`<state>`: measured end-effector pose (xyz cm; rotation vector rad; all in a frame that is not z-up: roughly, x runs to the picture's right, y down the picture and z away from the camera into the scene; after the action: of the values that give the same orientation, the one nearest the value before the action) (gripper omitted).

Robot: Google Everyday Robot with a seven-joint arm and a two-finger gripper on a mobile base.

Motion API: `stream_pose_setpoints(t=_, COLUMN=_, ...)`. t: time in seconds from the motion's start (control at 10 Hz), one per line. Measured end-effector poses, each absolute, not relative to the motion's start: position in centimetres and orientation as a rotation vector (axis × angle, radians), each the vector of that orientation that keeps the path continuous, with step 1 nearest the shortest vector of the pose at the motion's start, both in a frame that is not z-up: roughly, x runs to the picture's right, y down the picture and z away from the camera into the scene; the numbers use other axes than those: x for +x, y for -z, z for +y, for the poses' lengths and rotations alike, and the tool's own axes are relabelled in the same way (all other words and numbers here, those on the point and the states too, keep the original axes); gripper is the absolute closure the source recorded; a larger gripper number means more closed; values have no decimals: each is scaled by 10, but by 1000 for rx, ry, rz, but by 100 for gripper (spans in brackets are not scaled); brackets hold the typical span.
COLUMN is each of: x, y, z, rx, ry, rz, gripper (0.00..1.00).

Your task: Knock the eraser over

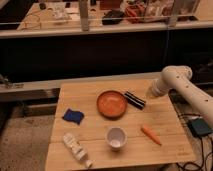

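Counter (165, 145) ×1, wooden | gripper (150, 93) ×1, low at right, just beside eraser (its grip: cannot tell) | orange bowl (111, 104) ×1 | white bottle (75, 148) ×1, lying | blue cloth (73, 116) ×1 | white cup (116, 137) ×1 | carrot (150, 134) ×1 | eraser (135, 100) ×1, flat by bowl's right rim

Smooth white end effector (151, 92) over the matt wooden table (90, 134)

The black, pale-edged eraser (134, 100) lies diagonally just beside the orange bowl (99, 103), the gripper (150, 93) near its far end.
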<state>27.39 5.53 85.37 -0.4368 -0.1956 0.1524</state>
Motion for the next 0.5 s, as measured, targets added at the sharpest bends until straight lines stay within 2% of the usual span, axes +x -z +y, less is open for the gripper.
stream_pose_setpoints(t=0.5, x=274, y=-854, z=56, rx=-438, ry=-154, rz=-196, gripper=97)
